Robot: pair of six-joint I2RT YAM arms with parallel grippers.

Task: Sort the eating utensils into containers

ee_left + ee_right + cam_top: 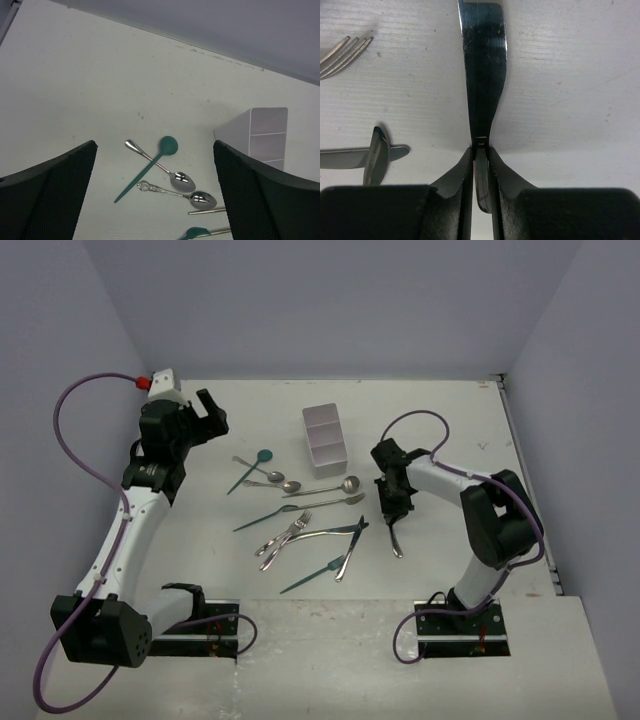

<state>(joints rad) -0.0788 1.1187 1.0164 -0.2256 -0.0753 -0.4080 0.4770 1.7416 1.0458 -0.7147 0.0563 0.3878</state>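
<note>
The white three-compartment box (325, 435) stands at the table's middle back; it also shows in the left wrist view (267, 132). The utensils lie loose in front of it: a teal spoon (250, 470) (145, 172) crossing a silver spoon (182, 181), an ornate silver spoon (202, 199), silver forks (285, 535) and a teal piece (312, 575). My right gripper (392, 512) (480, 150) is shut on a silver knife (396, 538) (482, 60) low over the table. My left gripper (208, 415) (155, 145) is open and empty above the table, left of the box.
A long silver spoon and a long silver fork lie between the box and the other forks. Fork tines (345, 52) and crossed knife ends (375, 155) lie left of the right gripper. Grey walls close the table at the back and sides.
</note>
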